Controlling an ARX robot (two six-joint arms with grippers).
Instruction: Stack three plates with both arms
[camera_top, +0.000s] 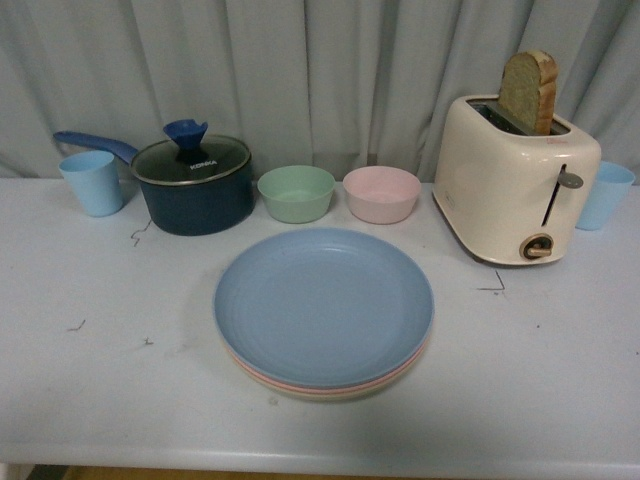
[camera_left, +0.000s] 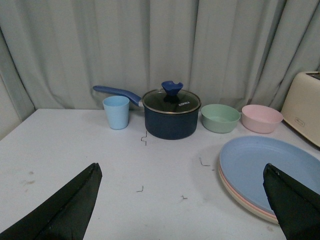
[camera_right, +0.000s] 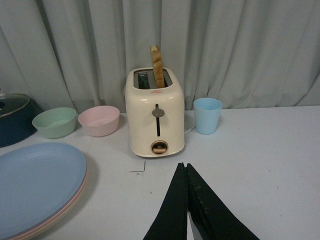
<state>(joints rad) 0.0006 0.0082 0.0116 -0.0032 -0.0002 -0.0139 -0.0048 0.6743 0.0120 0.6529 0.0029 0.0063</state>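
Observation:
The three plates sit in one stack at the table's middle. The light blue plate is on top, with the rim of the pink plate and the beige plate showing under it. The stack also shows in the left wrist view and in the right wrist view. Neither arm shows in the front view. My left gripper is open and empty, above the table to the left of the stack. My right gripper is shut and empty, above the table in front of the toaster.
A dark blue lidded saucepan, a green bowl and a pink bowl stand behind the stack. A cream toaster with a bread slice is at the right. Light blue cups stand at far left and far right.

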